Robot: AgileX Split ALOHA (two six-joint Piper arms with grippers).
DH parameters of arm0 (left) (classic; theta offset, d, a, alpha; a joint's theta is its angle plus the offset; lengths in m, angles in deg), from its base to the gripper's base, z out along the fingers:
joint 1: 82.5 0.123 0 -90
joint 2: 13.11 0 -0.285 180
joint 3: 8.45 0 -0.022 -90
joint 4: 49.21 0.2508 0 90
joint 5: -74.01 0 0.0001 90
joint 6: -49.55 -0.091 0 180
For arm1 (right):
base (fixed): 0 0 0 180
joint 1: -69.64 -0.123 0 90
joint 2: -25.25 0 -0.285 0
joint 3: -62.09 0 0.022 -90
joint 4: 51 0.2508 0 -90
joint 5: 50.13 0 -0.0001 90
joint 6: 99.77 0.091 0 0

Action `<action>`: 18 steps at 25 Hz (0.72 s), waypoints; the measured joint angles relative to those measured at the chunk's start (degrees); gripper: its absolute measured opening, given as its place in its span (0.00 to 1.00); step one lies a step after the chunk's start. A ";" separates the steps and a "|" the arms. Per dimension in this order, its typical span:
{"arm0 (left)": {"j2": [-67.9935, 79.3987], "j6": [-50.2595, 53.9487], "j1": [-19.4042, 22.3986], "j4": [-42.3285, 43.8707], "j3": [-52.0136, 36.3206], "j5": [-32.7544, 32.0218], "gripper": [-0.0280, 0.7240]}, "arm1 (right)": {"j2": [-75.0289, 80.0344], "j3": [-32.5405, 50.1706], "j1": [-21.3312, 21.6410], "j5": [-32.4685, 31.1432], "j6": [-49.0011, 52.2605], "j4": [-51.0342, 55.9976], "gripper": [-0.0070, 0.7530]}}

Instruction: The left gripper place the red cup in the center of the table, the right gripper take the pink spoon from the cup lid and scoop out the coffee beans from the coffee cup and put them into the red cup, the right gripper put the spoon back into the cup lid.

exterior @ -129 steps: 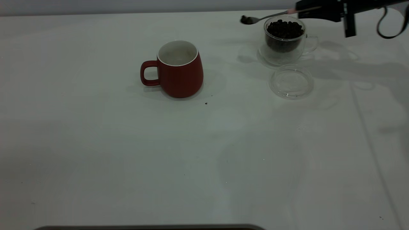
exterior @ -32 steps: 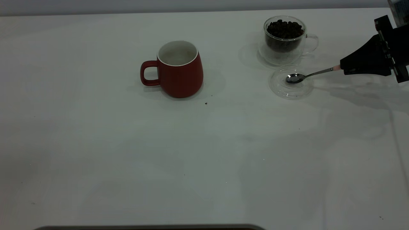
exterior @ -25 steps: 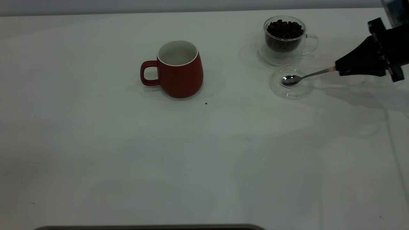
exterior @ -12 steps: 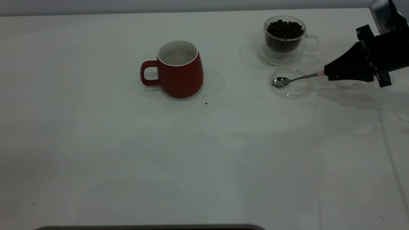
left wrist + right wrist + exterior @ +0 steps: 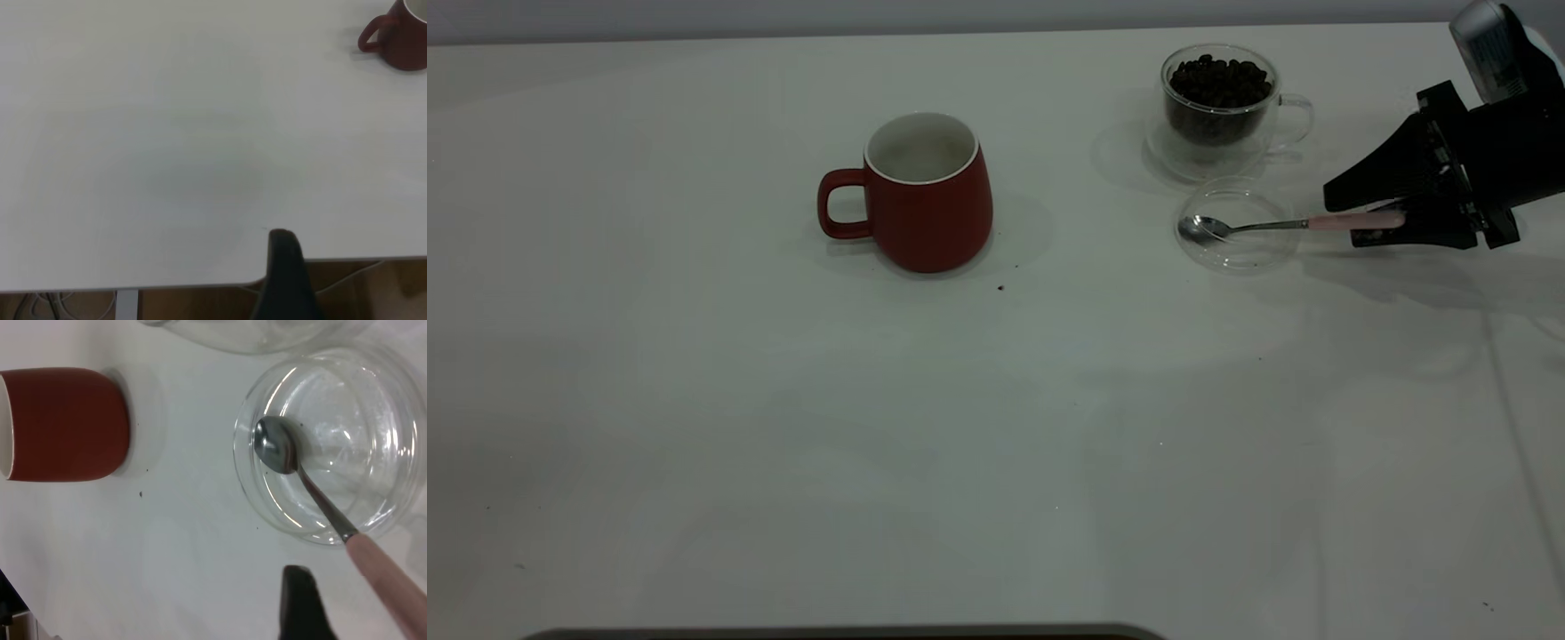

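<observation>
- White and flat, the table (image 5: 783, 427) filled the nearest part of the exterior view, bare but for a few tiny dark specks.
- The left gripper (image 5: 283, 280) showed only in its own wrist view, as one dark finger over the table's edge, well apart from everything else; whether its fingers were spread or closed could not be told.
- The red cup (image 5: 929, 191) stood upright near the middle of the table, its white inside showing and its handle turned toward the left arm's side.
- To the right arm's side lay the cup lid (image 5: 1238, 227), a clear disc flat on the table.
- The pink spoon (image 5: 1280, 224) had its silver bowl resting inside the lid and its neck crossing the rim, the pink handle running out toward the right arm.
- The right gripper (image 5: 1383, 209) sat low at the handle's far end, its fingers spread, with the handle lying loose between them.
- Farthest back, just behind the lid, stood the coffee cup (image 5: 1218, 111), holding the coffee beans (image 5: 1218, 82) heaped to its rim.
</observation>
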 joint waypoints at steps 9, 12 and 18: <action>0.00 0.00 0.00 0.00 0.00 0.00 0.82 | 0.06 0.00 -0.06 9.57 -10.63 9.41 0.78; 0.00 0.00 0.00 0.00 0.00 0.00 0.82 | 0.06 0.00 -0.06 11.86 -15.48 17.53 0.78; 0.00 0.00 0.00 0.00 0.00 0.00 0.82 | -5.82 2.17 -1.15 6.34 -11.83 20.54 0.78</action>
